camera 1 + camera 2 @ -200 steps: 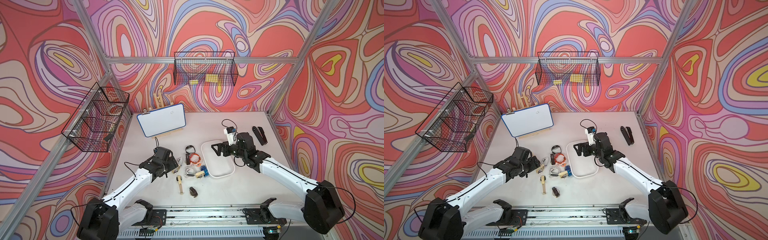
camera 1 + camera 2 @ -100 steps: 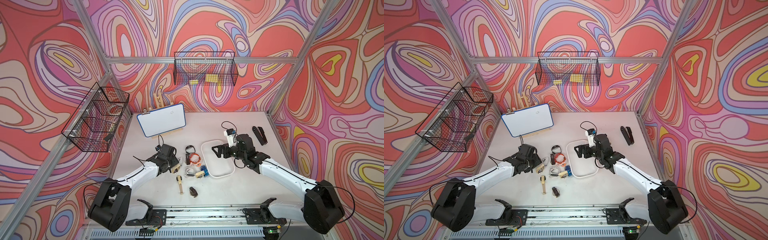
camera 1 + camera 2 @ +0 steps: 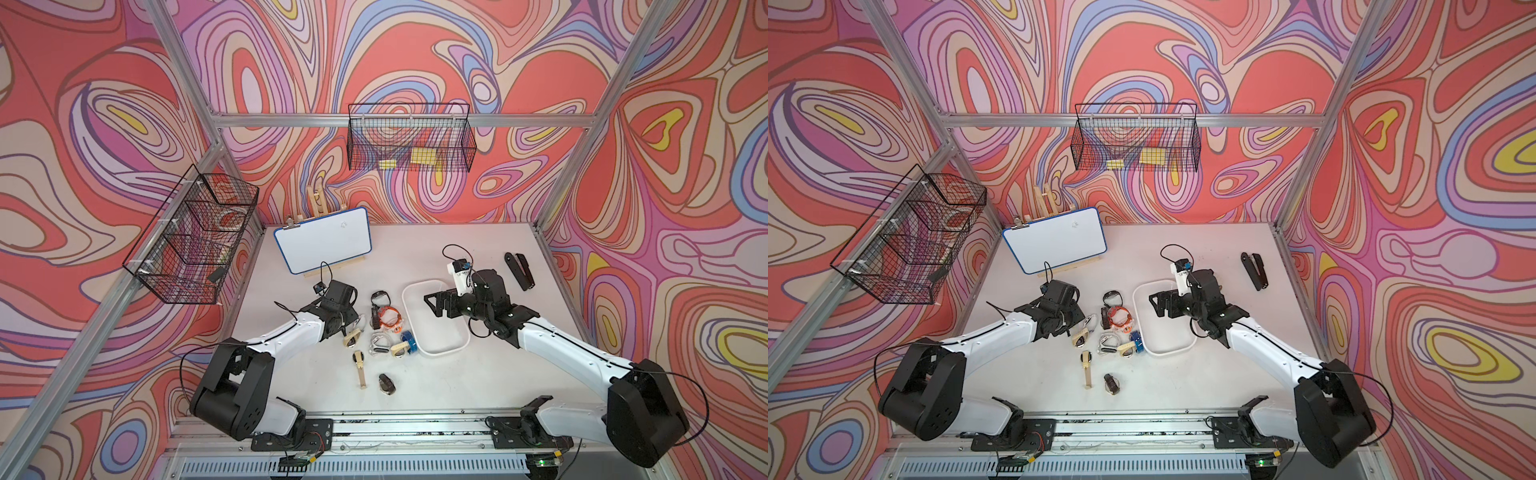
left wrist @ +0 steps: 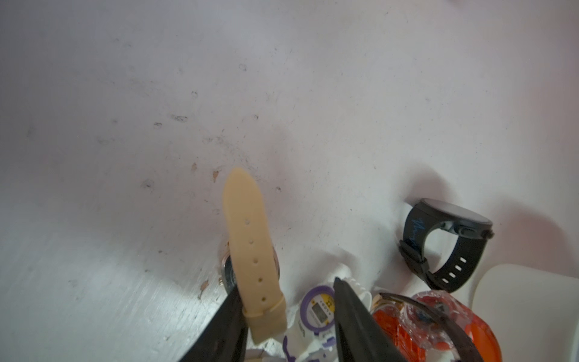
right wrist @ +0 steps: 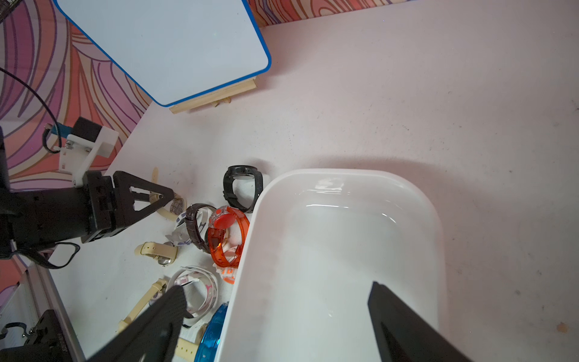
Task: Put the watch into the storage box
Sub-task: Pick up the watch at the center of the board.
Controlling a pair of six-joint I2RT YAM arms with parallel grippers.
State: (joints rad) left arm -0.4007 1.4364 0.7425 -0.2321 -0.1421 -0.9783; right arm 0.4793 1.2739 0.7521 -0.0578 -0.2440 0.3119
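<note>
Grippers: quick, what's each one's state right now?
Left gripper: open, straddling the beige watch strap, not clamped.
Right gripper: open, empty, above the storage box.

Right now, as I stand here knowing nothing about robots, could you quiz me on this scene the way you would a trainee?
1. True or false: the white storage box has a watch inside it.
2. What colour is the watch strap that lies between the jaws of the left gripper? A. beige B. black C. orange
3. Fill in the gap: the right gripper hangs over the storage box with its jaws ___.

Key
1. False: the box is empty.
2. A: the strap is beige. One finger is against it and the other is a little apart from it.
3. Open.
</note>
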